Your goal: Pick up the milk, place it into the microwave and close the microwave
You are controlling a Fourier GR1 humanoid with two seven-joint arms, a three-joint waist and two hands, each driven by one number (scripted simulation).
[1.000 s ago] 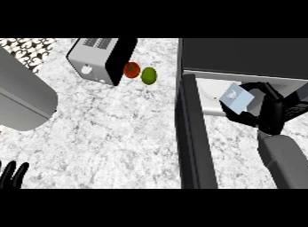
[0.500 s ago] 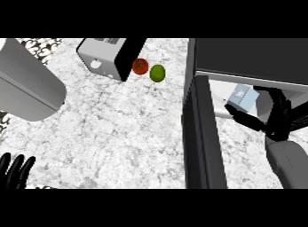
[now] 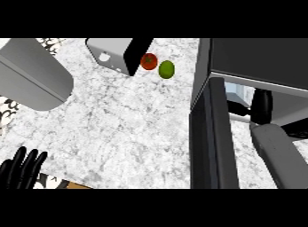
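Observation:
The microwave [image 3: 267,57] stands at the right of the head view, and its dark door [image 3: 212,133] hangs open, seen edge-on. Inside, just past the door's top edge, a pale blue milk carton [image 3: 239,91] stands on the microwave's floor, partly hidden by the door. My right hand [image 3: 261,105] is in the microwave's opening, just right of the carton, with its fingers around it. Its grey forearm [image 3: 281,155] comes in from the lower right. At the lower left corner my left hand [image 3: 18,170] rests open, fingers up.
A grey toaster [image 3: 117,55] stands at the back of the marble counter [image 3: 130,128]. A red tomato [image 3: 149,61] and a green lime [image 3: 167,69] lie beside it. A large grey rounded body [image 3: 25,73] fills the left side. Patterned floor shows at the left edge.
My right hand has moved further left in the microwave, taking the milk carton with it. The carton stays inside the microwave. The view has shifted, bringing the door further from centre.

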